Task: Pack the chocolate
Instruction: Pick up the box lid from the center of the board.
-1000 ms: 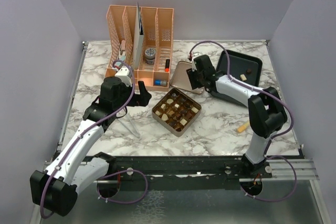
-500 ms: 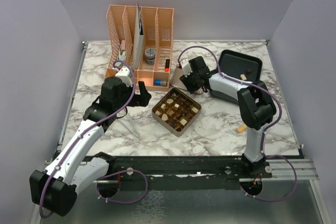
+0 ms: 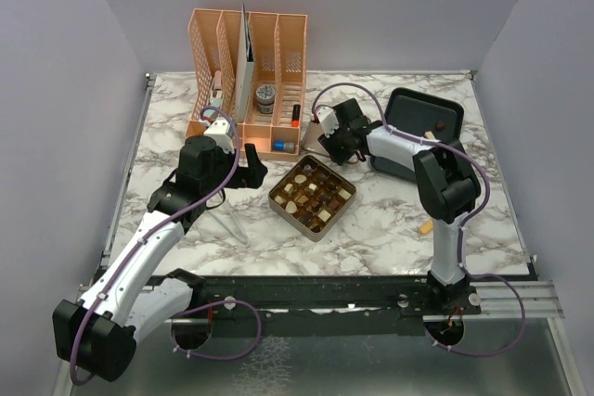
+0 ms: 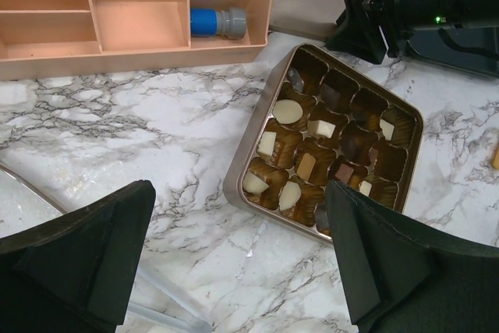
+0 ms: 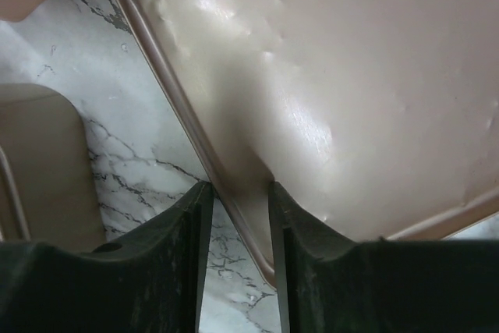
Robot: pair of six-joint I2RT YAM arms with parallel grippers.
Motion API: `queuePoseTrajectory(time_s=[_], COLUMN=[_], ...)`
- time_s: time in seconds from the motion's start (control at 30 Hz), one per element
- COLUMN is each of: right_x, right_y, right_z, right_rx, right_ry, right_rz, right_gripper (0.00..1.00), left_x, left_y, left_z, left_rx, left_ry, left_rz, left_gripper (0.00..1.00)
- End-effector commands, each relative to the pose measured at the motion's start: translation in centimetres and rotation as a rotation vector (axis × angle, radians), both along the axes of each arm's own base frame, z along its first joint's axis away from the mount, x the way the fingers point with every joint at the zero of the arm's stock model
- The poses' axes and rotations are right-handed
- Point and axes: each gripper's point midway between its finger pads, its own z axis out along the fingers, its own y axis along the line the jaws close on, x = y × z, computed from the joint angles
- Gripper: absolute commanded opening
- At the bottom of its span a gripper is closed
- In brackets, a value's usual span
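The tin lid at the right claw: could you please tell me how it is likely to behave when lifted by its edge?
The lid looks like thin, glossy metal, so it is probably light and stiff but may slip in the right claw, which straddles only its rim. Held by that one edge, it would likely tilt or sag.

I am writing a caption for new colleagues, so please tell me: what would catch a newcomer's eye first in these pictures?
First, the square gold tin at the centre of the marble table, its cells filled with dark, light-brown and cream chocolate pieces. Next, the right arm's fingers, standing on either side of the rim of the gold lid just behind the tin. The peach desk organizer at the back edge also stands out.
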Motion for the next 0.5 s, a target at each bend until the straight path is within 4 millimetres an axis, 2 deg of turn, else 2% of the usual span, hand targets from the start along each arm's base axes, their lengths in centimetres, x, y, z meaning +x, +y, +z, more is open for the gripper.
queuePoseTrajectory(time_s=[0.0,0.1,0.2,0.4,0.47], right_x=[-0.2,0.3,1.1,2.9,3.5], right_y=[-0.3,0.1,0.7,1.9,2.2], right_z=[-1.7,-1.6,-1.5,-0.3,0.4], right_rx=[-0.011,0.002,0.021,0.064,0.073], right_ry=[0.055,0.046,0.023,-0.027,-0.058], right_rz=[0.014,0.026,0.029,0.028,0.034], right_gripper=[0.35,0.26,0.1,0.01,0.0], left_x=[0.1,0.1,0.2,0.2,0.3], left_y=[-0.2,0.0,0.3,0.3,0.2], left_z=[0.2,0.2,0.2,0.1,0.1], left_rx=[0.005,0.012,0.02,0.023,0.023], left_ry=[-0.008,-0.011,-0.012,-0.011,-0.008], left_rz=[-0.013,-0.005,0.009,0.008,0.007], left_gripper=[0.99,0.99,0.99,0.99,0.99])
